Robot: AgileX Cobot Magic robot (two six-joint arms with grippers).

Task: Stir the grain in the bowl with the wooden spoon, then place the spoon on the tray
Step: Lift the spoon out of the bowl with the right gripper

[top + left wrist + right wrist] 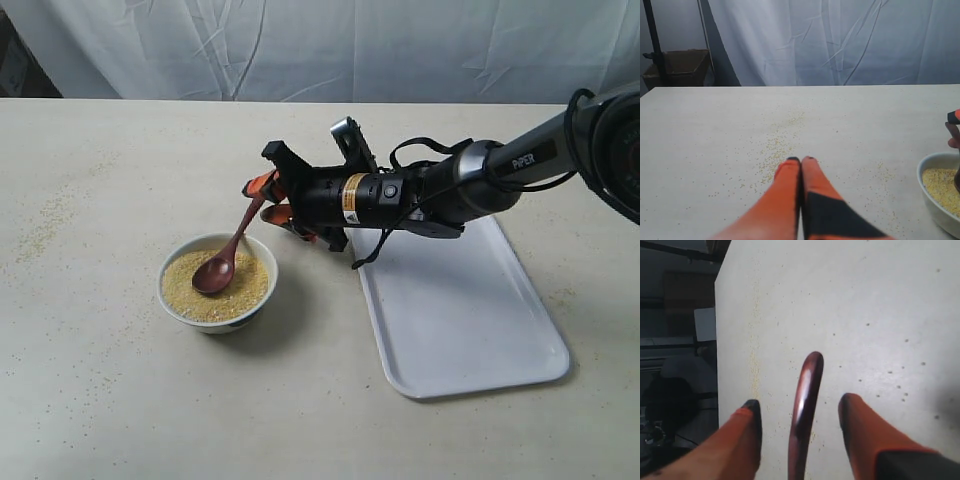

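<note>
The wooden spoon leans in the bowl, scoop on the grain, left of the tray. The right gripper has its fingers wide around the handle. It looks ready to grab; next it must pinch, then stir. The left gripper is pressed together, empty.

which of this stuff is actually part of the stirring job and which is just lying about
In the job: grain, bowl, wooden spoon resting in the grain, tray, right tool around the spoon's handle.

Just lying about: loose grains scattered on the table, cardboard box, white curtain, left tool, shut and holding nothing.
</note>
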